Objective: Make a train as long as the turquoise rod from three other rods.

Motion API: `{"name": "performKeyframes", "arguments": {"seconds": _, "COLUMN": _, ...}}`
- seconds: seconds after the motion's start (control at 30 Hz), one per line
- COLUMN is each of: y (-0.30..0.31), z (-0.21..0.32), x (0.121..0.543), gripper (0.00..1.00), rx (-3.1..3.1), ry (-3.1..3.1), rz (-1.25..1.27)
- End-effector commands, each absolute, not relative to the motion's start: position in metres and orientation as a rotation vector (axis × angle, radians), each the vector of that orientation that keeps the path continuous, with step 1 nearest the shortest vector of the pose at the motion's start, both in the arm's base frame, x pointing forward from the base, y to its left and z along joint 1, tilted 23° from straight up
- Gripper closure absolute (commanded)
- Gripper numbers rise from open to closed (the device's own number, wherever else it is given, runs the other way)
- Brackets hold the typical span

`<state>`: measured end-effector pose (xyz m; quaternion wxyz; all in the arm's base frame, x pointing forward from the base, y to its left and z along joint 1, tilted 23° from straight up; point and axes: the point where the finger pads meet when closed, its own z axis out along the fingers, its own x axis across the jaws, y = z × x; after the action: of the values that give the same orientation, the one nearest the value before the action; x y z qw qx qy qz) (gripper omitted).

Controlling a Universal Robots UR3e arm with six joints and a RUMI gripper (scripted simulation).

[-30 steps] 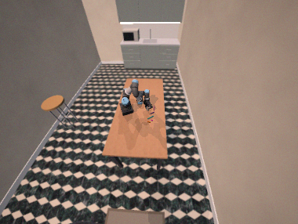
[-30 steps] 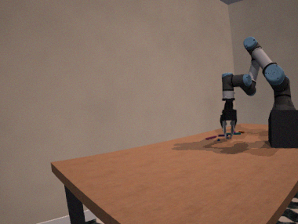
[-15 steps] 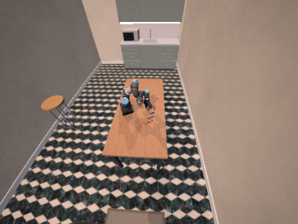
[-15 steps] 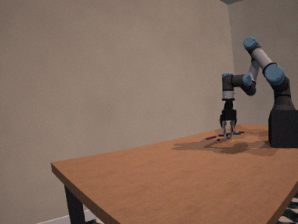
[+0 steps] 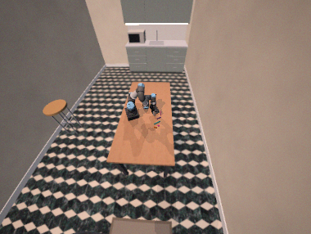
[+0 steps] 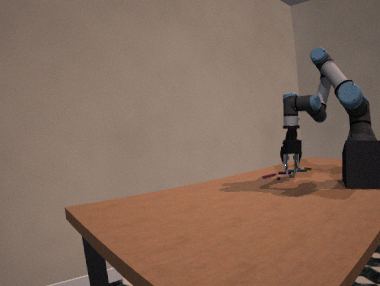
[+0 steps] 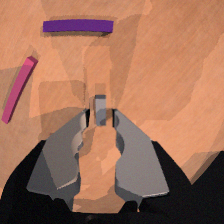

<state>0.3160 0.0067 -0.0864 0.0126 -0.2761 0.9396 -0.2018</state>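
Lengthwise btwn tool (image 7: 101,110) tips: grey rod (image 7: 100,111), upright in wrist pic.

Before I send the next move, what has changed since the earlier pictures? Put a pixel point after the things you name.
Nothing visibly: the arm (image 5: 141,93) (image 6: 334,74) stands in the same pose, and the pink rod (image 6: 269,176) (image 7: 20,90) lies where it did. I see nothing taken hold of or let go; the gripper (image 5: 155,113) (image 6: 291,174) (image 7: 101,110) has its fingers either side of the grey rod (image 7: 100,107), with gaps. Small finger movements I cannot tell.
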Motion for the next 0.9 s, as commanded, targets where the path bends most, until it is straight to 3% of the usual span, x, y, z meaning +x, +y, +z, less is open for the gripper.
{"name": "performKeyframes", "arguments": {"seconds": 0.0, "y": 0.0069, "z": -0.0865, "x": 0.3161, "gripper": 0.86, "rx": -0.861, "ry": 2.928, "rz": -0.627}}
{"name": "performKeyframes", "arguments": {"seconds": 0.03, "y": 0.0069, "z": -0.0865, "x": 0.3161, "gripper": 1.00, "rx": -0.861, "ry": 2.928, "rz": -0.627}}
{"name": "performKeyframes", "arguments": {"seconds": 0.87, "y": 0.0069, "z": -0.0865, "x": 0.3161, "gripper": 1.00, "rx": -0.861, "ry": 2.928, "rz": -0.627}}
